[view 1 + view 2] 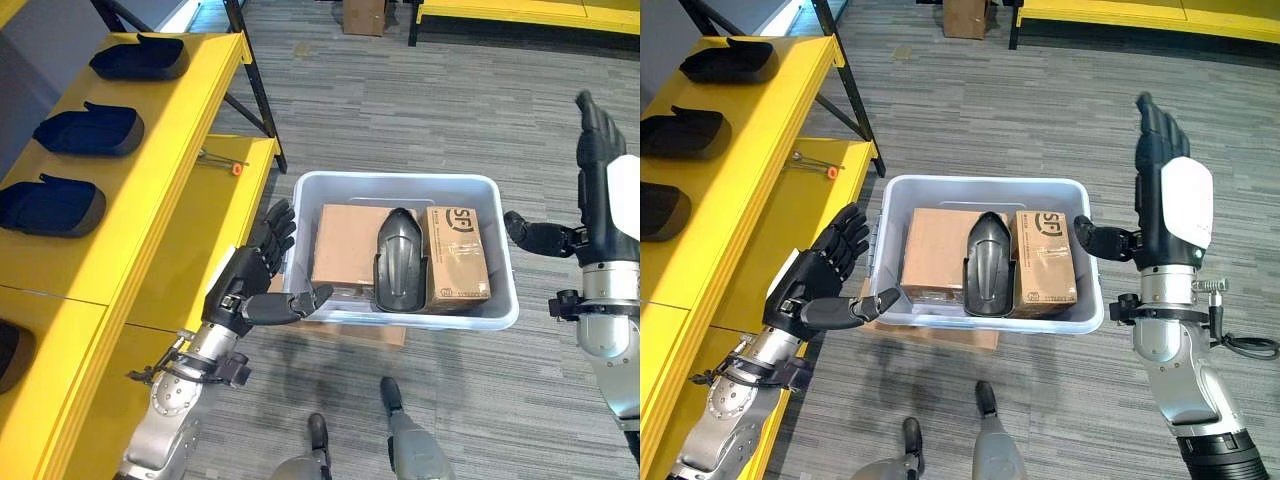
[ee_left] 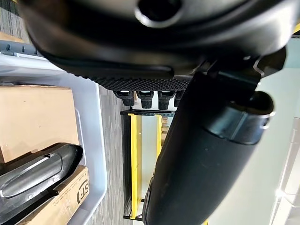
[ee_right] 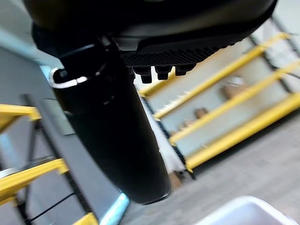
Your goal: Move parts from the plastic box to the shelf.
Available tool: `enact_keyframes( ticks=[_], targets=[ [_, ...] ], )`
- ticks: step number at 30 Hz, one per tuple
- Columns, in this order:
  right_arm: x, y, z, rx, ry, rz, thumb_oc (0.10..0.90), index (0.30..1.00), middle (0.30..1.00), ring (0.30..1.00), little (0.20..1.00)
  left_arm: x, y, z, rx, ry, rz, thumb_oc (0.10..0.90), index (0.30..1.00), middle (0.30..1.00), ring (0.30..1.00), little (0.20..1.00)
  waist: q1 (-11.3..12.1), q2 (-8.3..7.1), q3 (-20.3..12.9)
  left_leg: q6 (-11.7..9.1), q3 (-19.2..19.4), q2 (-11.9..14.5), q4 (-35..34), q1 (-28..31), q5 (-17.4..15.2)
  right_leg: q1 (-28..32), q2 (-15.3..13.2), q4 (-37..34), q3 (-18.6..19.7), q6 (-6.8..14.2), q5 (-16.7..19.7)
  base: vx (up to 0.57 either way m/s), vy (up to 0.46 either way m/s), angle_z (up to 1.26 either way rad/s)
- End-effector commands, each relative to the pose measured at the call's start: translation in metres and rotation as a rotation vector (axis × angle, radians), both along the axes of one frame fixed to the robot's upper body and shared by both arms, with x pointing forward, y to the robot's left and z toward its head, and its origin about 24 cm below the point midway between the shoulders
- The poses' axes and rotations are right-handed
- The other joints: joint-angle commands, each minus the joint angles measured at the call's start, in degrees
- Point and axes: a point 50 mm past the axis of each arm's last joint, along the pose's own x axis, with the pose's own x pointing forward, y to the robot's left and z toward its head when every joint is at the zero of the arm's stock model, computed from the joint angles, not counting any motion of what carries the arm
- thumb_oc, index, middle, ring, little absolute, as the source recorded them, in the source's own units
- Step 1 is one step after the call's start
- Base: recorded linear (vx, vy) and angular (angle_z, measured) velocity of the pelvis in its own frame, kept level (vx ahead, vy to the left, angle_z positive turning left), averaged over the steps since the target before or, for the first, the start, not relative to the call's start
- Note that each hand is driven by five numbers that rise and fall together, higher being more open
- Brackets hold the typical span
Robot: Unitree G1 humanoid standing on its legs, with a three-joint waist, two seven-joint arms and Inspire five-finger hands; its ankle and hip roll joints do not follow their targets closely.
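Grey carpet floor, seen from my head camera looking down. At its centre sits the plastic box [image 1: 402, 186], pale blue-grey and rectangular. Inside I see 1 black moulded part [image 1: 398, 260] between 2 cardboard boxes: a plain flat carton [image 1: 343, 243] toward my left and a printed carton [image 1: 455, 257] toward my right. My left hand [image 1: 252, 282] hovers just beside the box's left wall, fingers straight and spread, thumb reaching toward the near rim, holding nothing. My right hand [image 1: 1167, 190] is raised beside the box's right wall, fingers extended upward, thumb pointing at the box, also empty. Along my left runs the yellow shelf [image 1: 150, 180]. On its upper level rest at least 4 matching black parts [image 1: 88, 131] in a row.
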Motion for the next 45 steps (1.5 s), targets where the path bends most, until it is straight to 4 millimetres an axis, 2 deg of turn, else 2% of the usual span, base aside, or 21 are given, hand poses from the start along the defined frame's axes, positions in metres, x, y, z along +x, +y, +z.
enact_keyframes(
  ticks=[1, 4, 9, 14, 18, 20, 24, 26, 28, 33, 35, 40, 41, 45],
  targets=[
    [-0.007, -0.004, 0.055, 0.071, -0.304, 0.01, 0.9, 1.0, 1.0, 1.0, 1.0, -0.003, -0.011, 0.049, -0.092, -0.279, -0.042, 0.9, 1.0, 1.0, 1.0, 1.0, 0.3, 0.58, -1.5, -2.4, 4.1, 8.3, 4.6, 1.1, -6.3, -3.5, -3.0, 10.4, 0.0, 1.0, -10.3, -0.05, 0.009, 0.0],
    [-0.005, -0.007, 0.054, 0.152, -0.31, 0.015, 0.9, 1.0, 1.0, 1.0, 1.0, -0.002, -0.012, 0.048, -0.103, -0.28, -0.038, 0.9, 1.0, 1.0, 1.0, 1.0, -0.1, 1.02, -1.2, -2.6, 4.2, 8.4, 4.6, 1.0, -6.1, -3.8, -3.1, 10.4, 0.2, 0.9, -10.3, -0.02, 0.012, -0.02],
    [-0.002, -0.007, 0.05, 0.264, -0.33, 0.036, 0.9, 1.0, 1.0, 1.0, 1.0, -0.002, -0.017, 0.046, -0.135, -0.292, -0.025, 0.9, 1.0, 1.0, 1.0, 1.0, -1.0, 2.86, -0.5, -2.9, 4.8, 8.4, 4.2, 0.9, -5.3, -4.1, -3.0, 10.5, 1.1, 0.4, -10.6, -0.02, 0.039, -0.08],
    [-0.001, -0.01, 0.045, 0.368, -0.335, 0.047, 0.9, 1.0, 1.0, 1.0, 1.0, -0.002, -0.019, 0.046, -0.145, -0.29, -0.021, 0.9, 1.0, 1.0, 1.0, 1.0, -1.3, 3.68, -0.3, -2.8, 4.9, 8.0, 4.7, 0.6, -5.6, -4.3, -3.2, 11.0, 1.4, 0.2, -10.9, 0.0, 0.013, -0.05],
    [-0.002, -0.004, 0.05, 0.293, -0.345, 0.083, 0.9, 1.0, 1.0, 1.0, 1.0, -0.002, -0.019, 0.047, -0.15, -0.294, -0.018, 0.9, 1.0, 1.0, 1.0, 1.0, -1.4, 4.19, -0.1, -2.9, 4.9, 7.8, 4.8, 0.3, -5.6, -4.8, -3.4, 11.4, 1.6, 0.2, -11.2, 0.0, 0.0, 0.0],
    [-0.001, 0.006, 0.057, 0.209, -0.333, 0.132, 0.9, 1.0, 1.0, 1.0, 1.0, -0.001, -0.02, 0.048, -0.146, -0.295, -0.017, 0.9, 1.0, 1.0, 1.0, 1.0, -1.3, 4.29, 0.1, -2.9, 4.8, 7.7, 5.0, 0.0, -5.7, -5.2, -3.4, 11.8, 1.6, 0.2, -11.4, 0.0, 0.0, 0.0],
    [0.001, 0.014, 0.064, 0.177, -0.322, 0.176, 0.9, 1.0, 1.0, 1.0, 1.0, -0.001, -0.02, 0.049, -0.139, -0.3, -0.026, 0.9, 1.0, 1.0, 1.0, 1.0, -1.0, 4.35, 0.6, -3.0, 4.7, 7.8, 5.2, -0.6, -5.6, -5.9, -3.4, 12.4, 1.5, 0.2, -11.7, -0.02, -0.02, -0.01],
    [0.0, 0.018, 0.069, 0.079, -0.354, 0.153, 0.9, 1.0, 1.0, 1.0, 1.0, -0.001, -0.02, 0.049, -0.136, -0.301, -0.031, 0.9, 1.0, 1.0, 1.0, 1.0, -0.9, 4.4, 0.9, -3.1, 4.6, 7.8, 5.3, -1.0, -5.6, -6.2, -3.4, 12.6, 1.4, 0.1, -11.8, -0.03, -0.033, 0.01],
    [0.0, 0.025, 0.081, -0.122, -0.389, 0.118, 0.9, 1.0, 1.0, 1.0, 1.0, -0.001, -0.02, 0.05, -0.134, -0.306, -0.04, 0.9, 1.0, 1.0, 1.0, 1.0, -0.6, 4.72, 1.3, -3.3, 4.5, 7.9, 5.0, -1.2, -5.3, -6.7, -3.6, 12.8, 1.1, 0.1, -11.8, -0.04, -0.018, 0.0],
    [0.001, 0.029, 0.095, -0.259, -0.413, 0.084, 0.9, 1.0, 1.0, 1.0, 1.0, -0.001, -0.02, 0.051, -0.133, -0.314, -0.056, 0.9, 1.0, 1.0, 1.0, 1.0, -0.4, 5.07, 1.7, -3.6, 4.6, 8.4, 4.4, -1.7, -4.6, -7.0, -3.8, 12.4, 0.6, 0.1, -11.7, -0.04, -0.014, 0.02],
    [0.002, 0.024, 0.098, -0.236, -0.411, 0.066, 0.9, 1.0, 1.0, 1.0, 1.0, -0.002, -0.02, 0.05, -0.136, -0.312, -0.059, 0.9, 1.0, 1.0, 1.0, 1.0, -0.3, 5.09, 1.7, -3.8, 4.7, 8.6, 4.4, -1.7, -4.4, -6.9, -3.9, 12.3, 0.4, 0.0, -11.8, 0.0, 0.0, 0.0],
    [0.004, 0.002, 0.089, -0.032, -0.432, -0.046, 0.9, 1.0, 1.0, 1.0, 1.0, -0.004, -0.018, 0.048, -0.14, -0.307, -0.056, 0.9, 1.0, 1.0, 1.0, 1.0, -0.5, 5.28, 1.6, -3.8, 5.0, 8.8, 4.3, -1.5, -4.3, -6.8, -3.9, 12.5, 0.3, -0.1, -11.9, 0.0, 0.0, 0.0],
    [0.006, -0.009, 0.08, 0.07, -0.437, -0.107, 0.9, 1.0, 1.0, 1.0, 1.0, -0.004, -0.018, 0.048, -0.139, -0.307, -0.054, 0.9, 1.0, 1.0, 1.0, 1.0, -0.6, 5.4, 1.7, -3.8, 4.9, 8.8, 4.5, -1.6, -4.4, -6.9, -4.0, 12.6, 0.4, -0.1, -12.0, 0.0, 0.0, 0.0],
    [0.008, -0.03, 0.066, 0.216, -0.435, -0.186, 0.9, 1.0, 1.0, 1.0, 1.0, -0.004, -0.02, 0.047, -0.145, -0.304, -0.057, 0.9, 1.0, 1.0, 1.0, 1.0, -0.9, 6.1, 2.3, -3.6, 4.9, 8.6, 4.7, -1.4, -4.6, -7.0, -4.2, 12.9, 0.6, -0.2, -12.1, 0.0, 0.012, 0.0]
  ],
)
